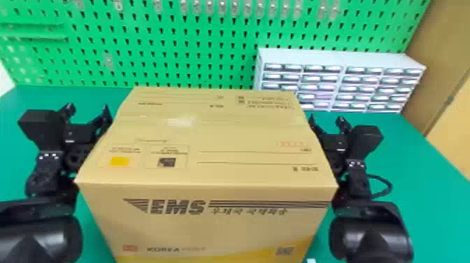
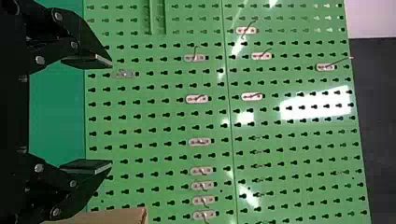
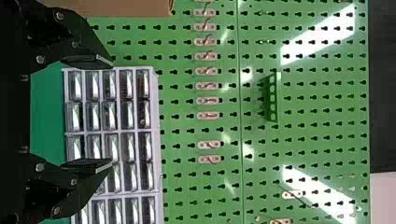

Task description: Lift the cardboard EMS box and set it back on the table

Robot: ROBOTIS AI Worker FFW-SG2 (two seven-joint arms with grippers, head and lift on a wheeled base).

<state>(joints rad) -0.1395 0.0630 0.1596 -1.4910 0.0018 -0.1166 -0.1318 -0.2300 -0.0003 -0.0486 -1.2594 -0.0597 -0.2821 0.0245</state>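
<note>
"Where was the box (image 1: pixel 206 136) in the head view?"

"Between the left gripper (image 1: pixel 88 107) and the right gripper (image 1: pixel 326 119), top face up, with the arms close along its sides. Its underside was hidden, so I couldn't tell whether it touched the table (image 1: pixel 423 154)."

"Which step, then?"

"The two-sided hold, I'd judge, around the lift. If it was down, the next move called for even inward pressure, then a level rise; if up, a level lowering. Uneven pressure could have tipped it."

"What was it made of?"

"Tan cardboard, boxy, with crisp front corners, a slightly bowed top and a glossy strip like tape. The table was smooth and green, the pegboard (image 1: pixel 209 45) full of keyhole slots."

"And the left wrist view?"

"The left gripper's flat black fingers stood apart, nothing between them. A straight cardboard edge showed nearby, before shiny green board."

"The right wrist view?"

"Fingers apart there too, clamped on nothing. The box's edge lay beside them, and beyond stood the pale drawers (image 3: pixel 156 140) with their glassy, rectangular fronts."
</note>
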